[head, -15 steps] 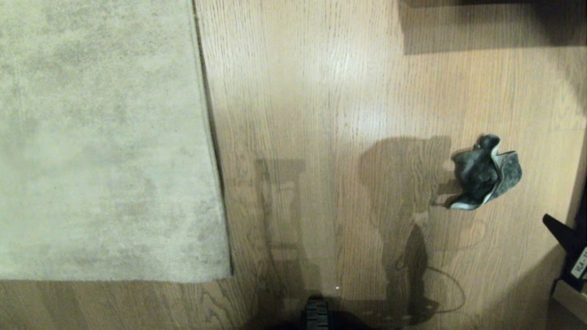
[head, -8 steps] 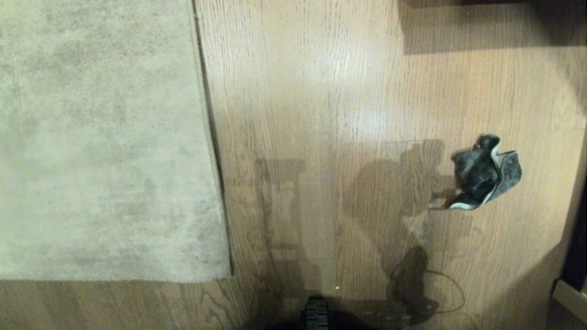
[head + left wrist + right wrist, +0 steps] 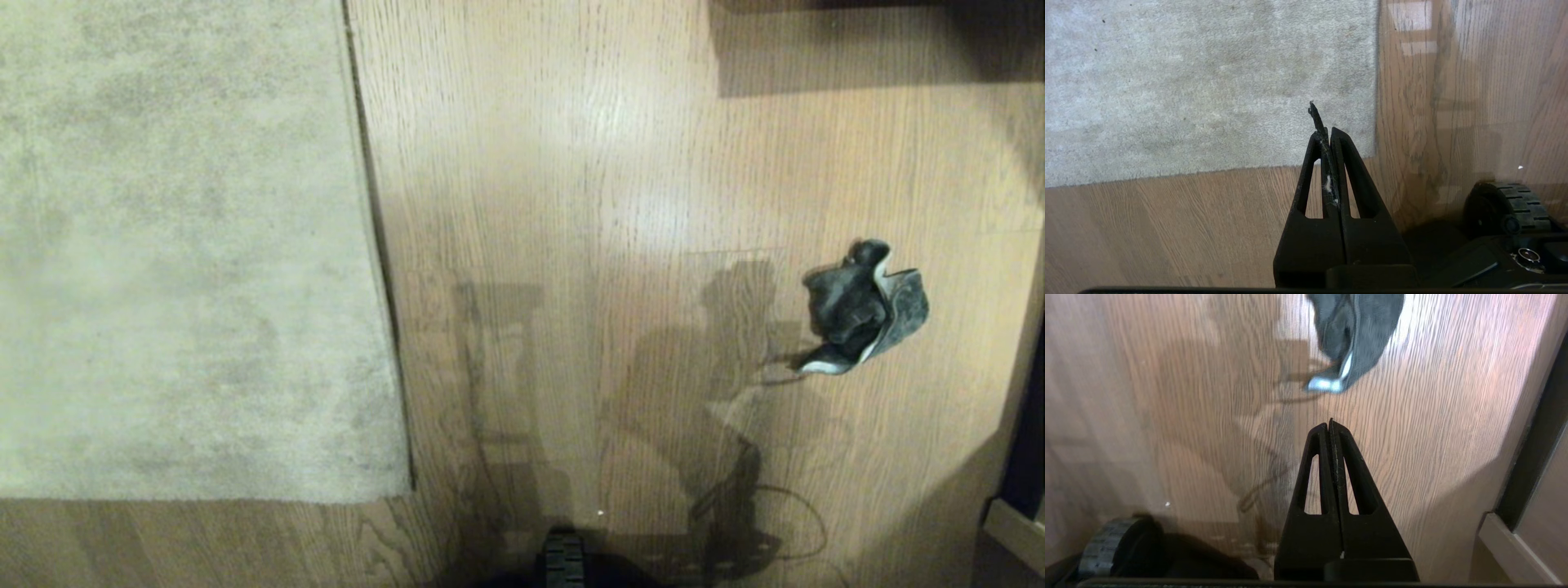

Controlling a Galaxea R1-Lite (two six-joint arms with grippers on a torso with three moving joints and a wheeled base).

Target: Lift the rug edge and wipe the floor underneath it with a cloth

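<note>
Nearest you, at the bottom of the head view, sits the robot's dark wheel (image 3: 563, 559), with arm shadows spread over the floor (image 3: 588, 163) just beyond it. Neither arm shows in that view. Your left end effector (image 3: 1326, 132) hangs above the near right corner of the rug, clenched, with only a dark scrap of fibre sticking out between the tips; it grips nothing of the task. Your right end effector (image 3: 1329, 424) is also clenched and empty, pointing at bare floor a little short of the cloth (image 3: 1353, 339).

Further out on the right, the cloth (image 3: 865, 306) lies crumpled on the floor, well apart from the rug. On the left, the rug edge (image 3: 371, 245) runs straight from near to far and lies flat, its near corner (image 3: 400, 490) down on the planks.

By my reading you are at the very end: the cloth is already let go and the rug flat again. Next, keep the right end effector's tips shut and draw it up and back, leaving the cloth on the floor. The left one just stays shut and clear of that near corner.
</note>
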